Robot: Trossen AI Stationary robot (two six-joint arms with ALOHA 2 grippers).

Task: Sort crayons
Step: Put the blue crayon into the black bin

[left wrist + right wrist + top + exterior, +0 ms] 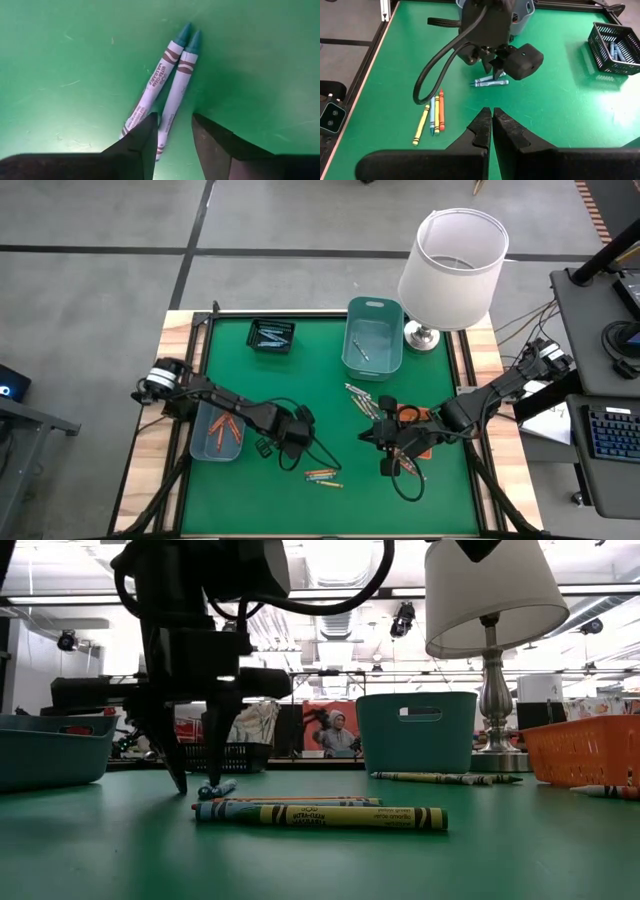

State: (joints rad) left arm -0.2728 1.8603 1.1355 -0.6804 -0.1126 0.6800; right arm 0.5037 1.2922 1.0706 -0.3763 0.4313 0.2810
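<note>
Below left gripper (pixel 172 132): two teal crayons (pixel 167 87), side by side.

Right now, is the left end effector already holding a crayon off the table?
No; the two teal crayons lie flat on the green table, between the open fingers.

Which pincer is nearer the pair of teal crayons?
Left. The left pincer stands right over the teal crayons, fingers astride one; the right pincer hangs farther off, shut.

Bright, even overhead light; soft shadows, low view backlit.
</note>
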